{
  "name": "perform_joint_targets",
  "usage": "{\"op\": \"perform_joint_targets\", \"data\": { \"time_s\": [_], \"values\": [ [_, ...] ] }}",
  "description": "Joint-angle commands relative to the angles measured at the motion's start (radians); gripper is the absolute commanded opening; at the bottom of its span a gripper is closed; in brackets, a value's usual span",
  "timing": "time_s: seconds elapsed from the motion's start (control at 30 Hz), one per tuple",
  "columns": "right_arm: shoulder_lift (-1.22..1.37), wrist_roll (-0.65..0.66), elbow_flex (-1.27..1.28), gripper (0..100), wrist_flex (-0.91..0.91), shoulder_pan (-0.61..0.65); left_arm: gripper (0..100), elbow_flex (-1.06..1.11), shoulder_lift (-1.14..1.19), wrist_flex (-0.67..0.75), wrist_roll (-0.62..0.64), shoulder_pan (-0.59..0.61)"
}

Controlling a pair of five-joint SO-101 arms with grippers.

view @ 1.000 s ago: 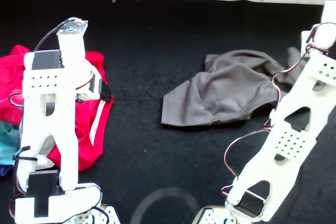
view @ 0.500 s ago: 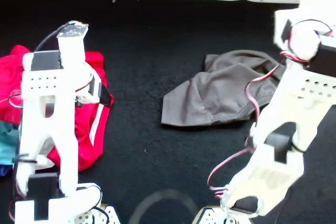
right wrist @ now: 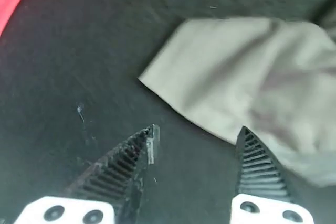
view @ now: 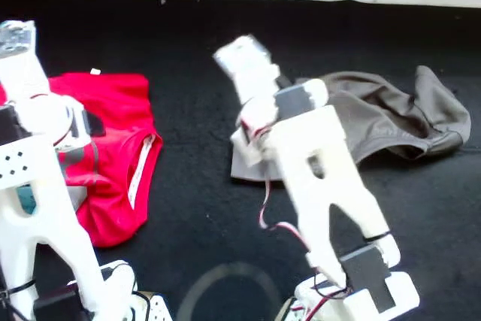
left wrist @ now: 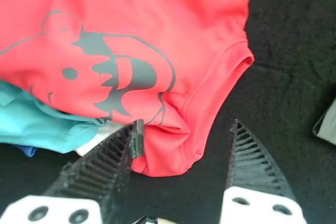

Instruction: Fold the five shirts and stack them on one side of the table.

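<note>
Left wrist view caught the left end effector (left wrist: 187, 125) spread over the hem of the red shirt (left wrist: 131, 35) on the black desk (left wrist: 294, 51). The right end effector (right wrist: 198, 129) gaped above an edge of the grey shirt (right wrist: 247, 72).

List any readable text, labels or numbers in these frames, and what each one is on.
No readable text anywhere.
On the red shirt: a dark cartoon graphic, a picture with no letters.
At the red shirt's far edge in the high view: a small white tag, too small to read.
On the grey shirt: no print visible.
</note>
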State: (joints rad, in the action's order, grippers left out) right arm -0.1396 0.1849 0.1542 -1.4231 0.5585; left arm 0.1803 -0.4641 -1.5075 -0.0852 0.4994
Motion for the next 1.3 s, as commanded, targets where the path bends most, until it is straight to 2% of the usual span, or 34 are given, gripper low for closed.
{"op": "perform_joint_targets", "data": {
  "time_s": [0.0, 0.17, 0.33, 0.63, 1.0, 1.07, 1.17, 1.2, 1.27],
  "values": [
    [-0.051, -0.008, 0.105, 23.5, 0.125, 0.073, 26, 0.019, -0.038, 0.009, -0.058, 0.028],
    [-0.041, -0.008, 0.232, 23.5, 0.260, 0.108, 26, 0.059, -0.038, 0.017, -0.078, 0.079],
    [0.084, -0.009, 0.249, 23.5, 0.302, 0.105, 26, 0.062, -0.038, 0.011, -0.078, 0.084],
    [0.318, -0.009, 0.068, 23.5, 0.295, 0.102, 26, 0.062, -0.038, 0.009, -0.078, 0.084],
    [0.495, -0.005, -0.067, 23.4, 0.294, -0.022, 26, 0.062, -0.039, 0.009, -0.078, 0.084],
    [0.512, -0.003, -0.067, 19.9, 0.294, -0.044, 26, 0.062, -0.039, 0.009, -0.078, 0.084],
    [0.518, -0.003, -0.065, 2.8, 0.294, -0.059, 26, 0.062, -0.039, 0.012, -0.078, 0.084],
    [0.515, -0.003, -0.065, 0.0, 0.294, -0.064, 26, 0.062, -0.039, 0.012, -0.078, 0.082],
    [0.512, -0.003, -0.070, 1.9, 0.278, -0.074, 26, 0.062, -0.039, 0.014, -0.078, 0.081]
  ]
}}
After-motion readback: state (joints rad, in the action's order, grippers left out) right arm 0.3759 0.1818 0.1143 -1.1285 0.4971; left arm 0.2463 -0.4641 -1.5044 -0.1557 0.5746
